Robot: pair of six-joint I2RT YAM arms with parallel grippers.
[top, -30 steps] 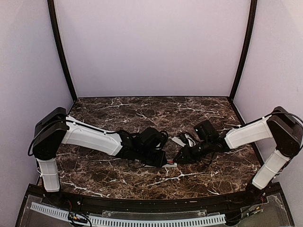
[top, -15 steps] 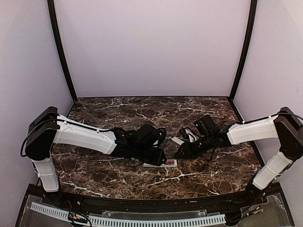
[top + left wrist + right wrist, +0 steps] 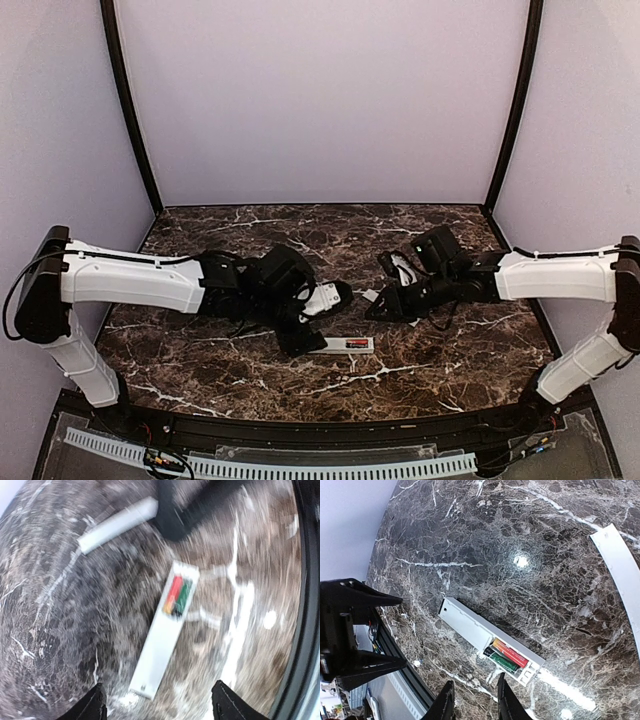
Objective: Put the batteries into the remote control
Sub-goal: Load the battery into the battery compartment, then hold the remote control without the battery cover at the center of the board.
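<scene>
Glossy bench (image 3: 200, 375) of dark brown marble, veined in white, walled by plain pale panels (image 3: 320, 100). Two white-shelled arms (image 3: 140, 285) with black joints, reaching inward from either side.

Left gripper (image 3: 159, 706): black fingers spread wide, empty, hovering above the remote control, in a blurred view.

Right gripper (image 3: 474, 704): slim black fingers parted by a narrow gap, nothing between them, hanging over bare marble near the remote's compartment end.

Remote control (image 3: 470, 621): slim white rectangular plastic bar, flat on the bench near its front edge, close to both grippers, touched by neither. Back side up, with an open rectangular compartment (image 3: 530, 669) at one end.

Thin, flat white strip (image 3: 619, 562), lying on the marble apart from the remote.

Batteries (image 3: 507, 657): two small smooth cylinders side by side in the open compartment, one red, one green-looking.
</scene>
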